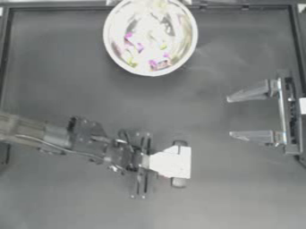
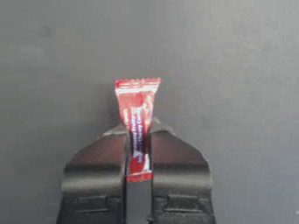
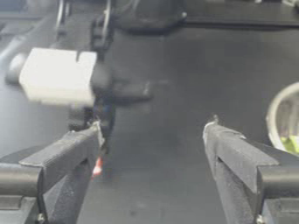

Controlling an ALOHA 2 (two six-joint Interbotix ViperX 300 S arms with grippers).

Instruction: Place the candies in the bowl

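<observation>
While the left gripper (image 2: pixel 138 144) pinches the red candy (image 2: pixel 137 116) tight between its two dark jaws, the top of the wrapper sticks out past the tips. That candy is long and thin, shiny red with small white print, and it has a zigzag edge at its far end. It stands straight up between the jaws. From above, the left gripper (image 1: pixel 173 163) is far from the bowl (image 1: pixel 149 36), near the middle of the dark table (image 1: pixel 60 80), and the candy is hidden under the arm's white block.

Over to the side, the right gripper (image 1: pixel 242 115) waits with its jaws spread wide and nothing between them. It is nearer the bowl than the left gripper is, but still apart from it. Its own camera shows a bit of the red candy (image 3: pixel 97 167) far off, just past one of its jaws, and a slice of the bowl rim (image 3: pixel 274 118).

The bowl is big, round and shiny silver-white, and it sits against the far rim of the table. Inside it lie other candies (image 1: pixel 146 49), pink-purple and yellow-green ones. The shiny wall mirrors them, so I cannot count them for sure.

Between the left gripper and the bowl the table is bare and dark, with lots of room. A raised edge (image 1: pixel 60 8) runs around the table, right behind the bowl.
</observation>
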